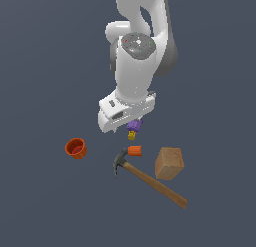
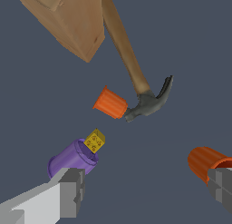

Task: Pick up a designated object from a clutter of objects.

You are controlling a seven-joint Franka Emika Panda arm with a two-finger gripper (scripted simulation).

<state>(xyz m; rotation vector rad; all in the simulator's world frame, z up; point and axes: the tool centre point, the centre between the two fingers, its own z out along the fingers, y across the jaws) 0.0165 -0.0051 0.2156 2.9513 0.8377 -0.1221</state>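
Fingers of the gripper (image 2: 145, 196) stand wide apart, holding nothing, ready to straddle something. Nearest sit the purple cup (image 2: 72, 158) and red-orange cup (image 2: 206, 162); beyond, the tiny orange cup (image 2: 110, 103) lies tipped, touching the hammer (image 2: 147, 100) head, block (image 2: 68, 19) farthest.

I see the tiny cup (image 2: 110, 103) ahead of my gripper (image 2: 147, 196), touching the hammer (image 2: 147, 103) head; block (image 2: 68, 19) beyond, purple cup (image 2: 72, 158) beside one finger, larger cup (image 2: 206, 162) beside the other.
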